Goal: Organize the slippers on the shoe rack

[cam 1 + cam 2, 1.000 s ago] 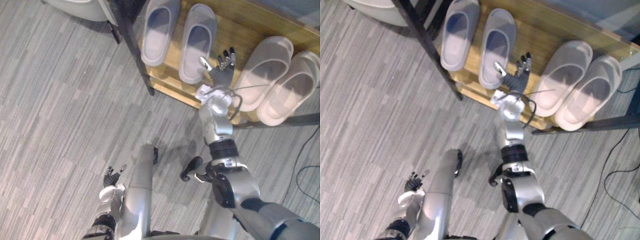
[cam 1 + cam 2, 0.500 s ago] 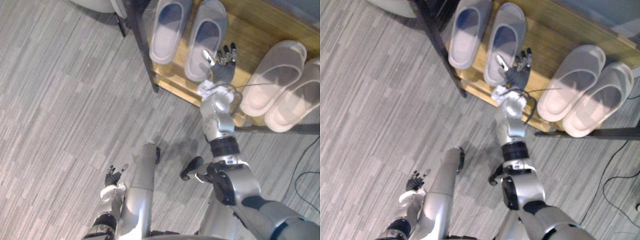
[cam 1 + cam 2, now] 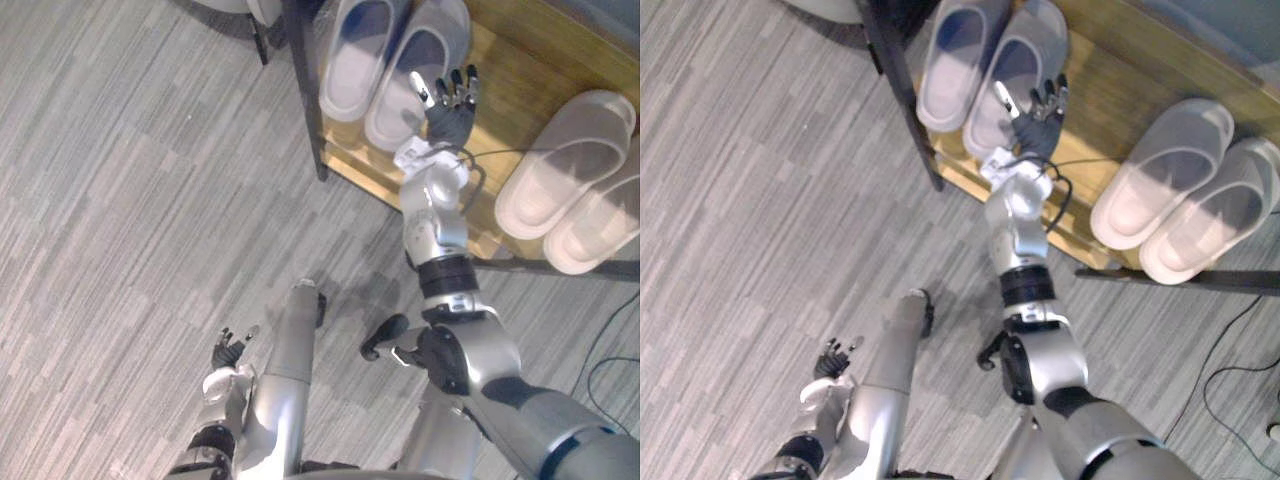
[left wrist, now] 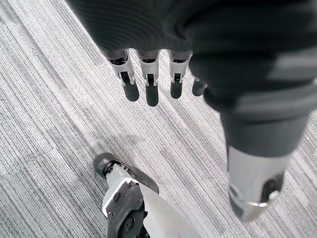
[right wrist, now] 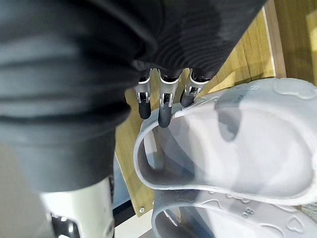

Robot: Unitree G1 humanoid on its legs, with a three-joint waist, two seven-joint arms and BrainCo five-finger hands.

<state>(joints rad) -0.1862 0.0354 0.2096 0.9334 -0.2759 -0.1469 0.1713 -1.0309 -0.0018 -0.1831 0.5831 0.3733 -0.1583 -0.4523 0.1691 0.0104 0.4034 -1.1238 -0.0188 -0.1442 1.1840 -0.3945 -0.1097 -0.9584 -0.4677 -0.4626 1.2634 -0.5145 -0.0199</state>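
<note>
On the wooden shoe rack shelf (image 3: 510, 70) a pair of grey slippers lies side by side, one to the left (image 3: 358, 55) and one to the right (image 3: 418, 62). Further right on the shelf lies a pale beige pair (image 3: 563, 165) (image 3: 603, 222). My right hand (image 3: 450, 108) is open, its fingers straight, hovering at the right grey slipper's (image 5: 237, 148) near edge. Its fingertips (image 5: 164, 118) hang by the slipper's opening, and I cannot tell whether they touch it. My left hand (image 3: 229, 352) is low over the carpet, open and holding nothing, its fingers (image 4: 151, 94) relaxed.
The rack's black frame post (image 3: 306, 95) runs down the left side of the grey pair, and a black bar (image 3: 560, 265) crosses below the beige pair. A white rounded object (image 3: 232, 6) sits at the top edge. Grey striped carpet (image 3: 130, 200) spreads to the left.
The whole view has shifted, so the rack sits further up and right. My right hand has edged closer to the right grey slipper. The left hand holds its place.
</note>
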